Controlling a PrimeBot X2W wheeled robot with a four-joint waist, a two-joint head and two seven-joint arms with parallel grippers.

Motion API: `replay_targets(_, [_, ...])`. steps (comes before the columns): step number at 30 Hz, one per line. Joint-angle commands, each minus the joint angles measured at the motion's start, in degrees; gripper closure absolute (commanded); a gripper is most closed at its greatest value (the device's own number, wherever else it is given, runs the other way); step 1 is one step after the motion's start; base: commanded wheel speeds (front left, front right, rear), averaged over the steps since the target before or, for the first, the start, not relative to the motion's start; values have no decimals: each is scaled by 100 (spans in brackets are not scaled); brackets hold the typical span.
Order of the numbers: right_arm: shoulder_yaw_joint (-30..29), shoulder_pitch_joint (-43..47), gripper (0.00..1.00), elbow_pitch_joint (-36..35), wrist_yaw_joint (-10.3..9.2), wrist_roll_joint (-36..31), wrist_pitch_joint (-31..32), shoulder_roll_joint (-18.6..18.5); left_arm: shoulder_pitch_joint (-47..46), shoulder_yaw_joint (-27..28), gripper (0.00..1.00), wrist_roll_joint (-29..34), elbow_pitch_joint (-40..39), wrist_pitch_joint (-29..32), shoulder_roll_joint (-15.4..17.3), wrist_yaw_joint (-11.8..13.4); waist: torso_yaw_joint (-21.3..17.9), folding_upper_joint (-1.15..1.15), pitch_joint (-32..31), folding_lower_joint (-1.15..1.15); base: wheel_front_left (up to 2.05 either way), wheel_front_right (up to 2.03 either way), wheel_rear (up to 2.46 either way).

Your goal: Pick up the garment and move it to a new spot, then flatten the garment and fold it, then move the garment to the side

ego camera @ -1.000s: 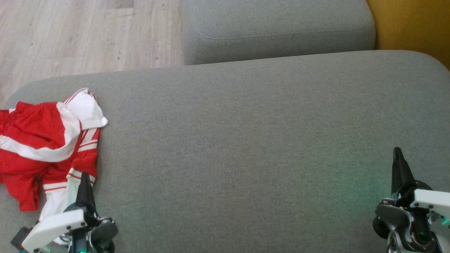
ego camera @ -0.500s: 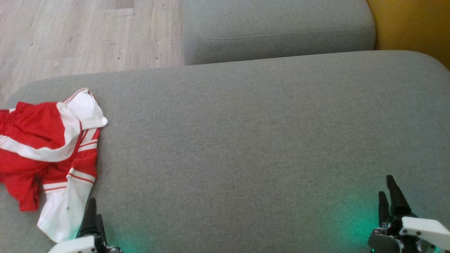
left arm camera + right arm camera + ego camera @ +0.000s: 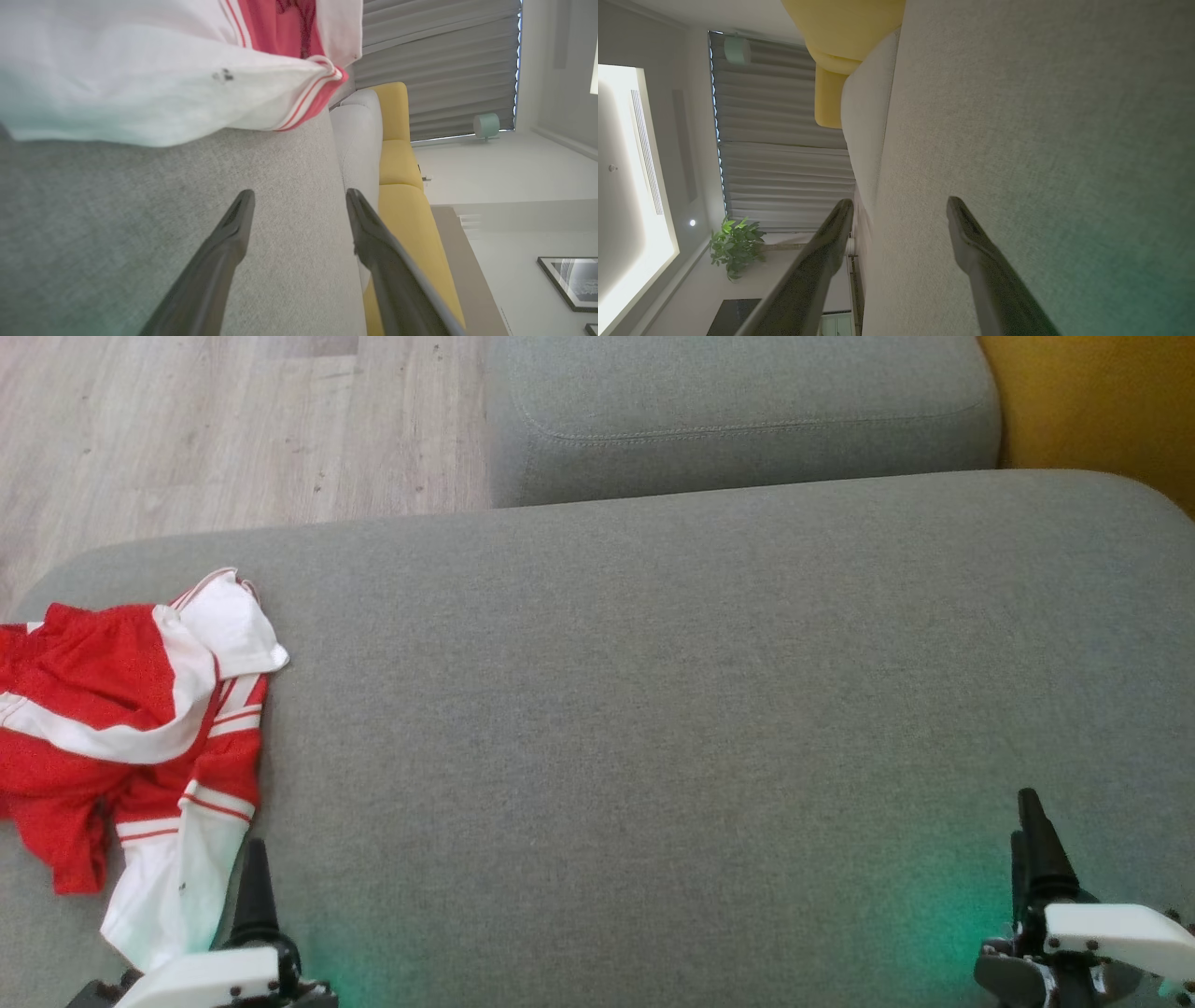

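Observation:
The garment (image 3: 121, 719), red with white panels and thin stripes, lies crumpled at the left end of the grey sofa cushion (image 3: 653, 709). Its white hem fills the top left of the left wrist view, garment (image 3: 140, 79). My left gripper (image 3: 254, 896) rises from the bottom edge just right of that hem, open and empty; in the left wrist view its fingers (image 3: 233, 238) stand spread over bare cushion, left gripper (image 3: 299, 210). My right gripper (image 3: 1032, 845) is at the lower right, far from the garment, open with nothing between its fingers, right gripper (image 3: 901, 210).
A second grey cushion (image 3: 738, 411) lies beyond the main one. Wood floor (image 3: 187, 429) shows at the upper left and a yellow sofa part (image 3: 1102, 401) at the upper right. The wide cushion right of the garment is bare fabric.
Both grippers have drawn back toward the bottom edge and gone from shut to open. The left one has come off the garment's white hem, which now lies free.

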Motion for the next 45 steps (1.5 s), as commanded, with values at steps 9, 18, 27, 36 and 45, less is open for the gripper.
replay_targets(9, [147, -312, 0, -398, 11, -1016, -181, -27, -318, -138, 0, 822, -396, -184, 38, 171, 10, 0, 20, 0, 0, 0, 0])
replay_targets(18, [278, -345, 0, -542, 14, -1764, -333, -32, -346, -282, 0, 1581, -572, -335, 42, 317, 9, 0, 47, 0, 0, 0, 0])
replay_targets(27, [416, -387, 0, -711, 17, -2441, -485, -36, -391, -449, 0, 2375, -750, -486, 45, 477, 17, 0, 79, 0, 0, 0, 0])
replay_targets(36, [520, -412, 0, -818, 21, -3119, -637, -40, -430, -625, 0, 3090, -894, -637, 65, 639, 47, 0, 90, 0, 0, 0, 0])
replay_targets(45, [597, -444, 0, -886, 24, -3797, -789, -44, -472, -815, 0, 3756, -983, -788, 106, 772, 72, 0, 105, 0, 0, 0, 0])
